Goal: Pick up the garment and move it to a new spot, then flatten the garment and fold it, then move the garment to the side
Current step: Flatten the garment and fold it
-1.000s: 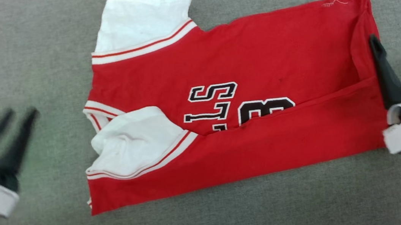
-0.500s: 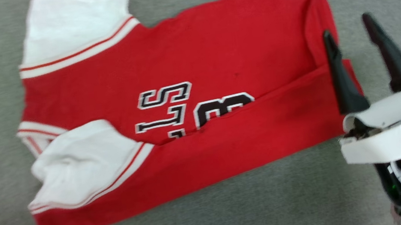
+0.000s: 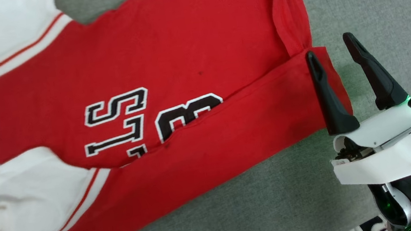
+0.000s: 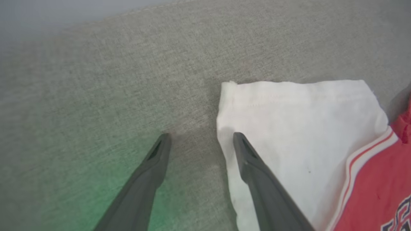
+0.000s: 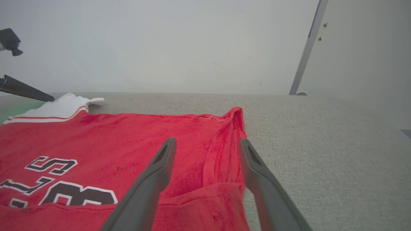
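Note:
The garment (image 3: 188, 43) lies flat on the grey surface, red with dark print, its lower long edge folded up over the front. One white sleeve (image 3: 24, 208) lies on the folded flap at the lower left. My right gripper (image 3: 330, 47) is open at the garment's right end, its inner finger (image 3: 326, 92) over the flap's corner and the other over bare surface. In the right wrist view the right gripper (image 5: 207, 141) straddles the garment's (image 5: 112, 138) side hem. My left gripper (image 4: 201, 136) is open beside the far white sleeve (image 4: 298, 128), one finger at its edge.
Grey woven fabric surface (image 3: 272, 209) lies under everything, with free room to the right of the garment (image 5: 337, 154). A pale wall and a slanted metal pole (image 5: 305, 48) stand behind. The left gripper's finger (image 5: 25, 89) shows far left in the right wrist view.
The head camera has swung right and closer, so the garment slides left in the picture and the left gripper leaves it. The right gripper stays open at the garment's right end.

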Tool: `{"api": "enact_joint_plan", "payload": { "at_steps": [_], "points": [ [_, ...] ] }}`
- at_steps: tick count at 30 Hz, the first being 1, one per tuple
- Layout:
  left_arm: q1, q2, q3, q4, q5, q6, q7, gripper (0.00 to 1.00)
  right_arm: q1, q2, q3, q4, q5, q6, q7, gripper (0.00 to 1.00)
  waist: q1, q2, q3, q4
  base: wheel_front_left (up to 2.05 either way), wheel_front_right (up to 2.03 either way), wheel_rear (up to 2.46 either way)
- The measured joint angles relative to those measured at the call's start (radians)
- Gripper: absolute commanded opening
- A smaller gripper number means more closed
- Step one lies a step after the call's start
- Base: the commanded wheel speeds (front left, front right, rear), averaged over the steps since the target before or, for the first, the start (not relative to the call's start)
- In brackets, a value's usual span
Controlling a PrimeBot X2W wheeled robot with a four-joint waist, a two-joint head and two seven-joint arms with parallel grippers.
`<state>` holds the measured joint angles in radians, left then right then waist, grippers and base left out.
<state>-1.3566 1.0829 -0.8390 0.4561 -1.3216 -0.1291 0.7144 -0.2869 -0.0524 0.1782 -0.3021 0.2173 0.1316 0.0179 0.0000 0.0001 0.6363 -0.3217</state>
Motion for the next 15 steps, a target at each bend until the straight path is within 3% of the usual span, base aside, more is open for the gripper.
{"api": "enact_joint_plan", "payload": {
  "at_steps": [4,5,6,7,8,12,15],
  "points": [
    [-0.053,-0.01,-0.023,0.012,-0.02,0.0,0.074,1.0,0.0,0.0,0.01,0.003,0.003,0.0,-0.009,1.0,0.0,0.0,0.032,-0.027,0.0,0.0,0.0],
    [-0.061,-0.012,-0.023,0.017,-0.046,0.0,0.091,0.94,0.0,0.0,0.01,0.004,0.003,0.0,-0.009,1.0,0.0,0.0,0.038,-0.033,0.0,0.0,0.0],
    [-0.066,-0.014,-0.024,0.013,-0.054,0.0,0.1,0.48,0.0,0.0,0.008,0.005,0.003,0.0,-0.009,1.0,0.0,0.0,0.043,-0.037,0.0,0.0,0.0],
    [-0.074,-0.012,-0.028,0.009,-0.059,0.0,0.109,0.29,0.0,0.0,0.007,0.006,0.003,0.0,-0.009,1.0,0.0,0.0,0.048,-0.04,0.0,0.0,0.0],
    [-0.077,-0.011,-0.03,0.007,-0.066,0.0,0.113,0.0,-0.002,0.0,0.005,0.007,0.003,0.0,-0.005,1.0,0.0,0.0,0.051,-0.043,0.0,0.0,0.0],
    [-0.078,-0.016,-0.046,-0.013,-0.087,0.0,0.116,0.0,-0.051,0.0,0.002,0.007,0.002,0.0,0.039,1.0,0.0,0.0,0.052,-0.039,0.0,0.0,0.0],
    [-0.079,-0.019,-0.055,-0.025,-0.096,0.0,0.1,0.0,-0.143,0.0,-0.003,0.032,-0.031,0.0,0.146,1.0,0.0,0.0,0.053,-0.031,0.0,0.0,0.0]
  ]
}}
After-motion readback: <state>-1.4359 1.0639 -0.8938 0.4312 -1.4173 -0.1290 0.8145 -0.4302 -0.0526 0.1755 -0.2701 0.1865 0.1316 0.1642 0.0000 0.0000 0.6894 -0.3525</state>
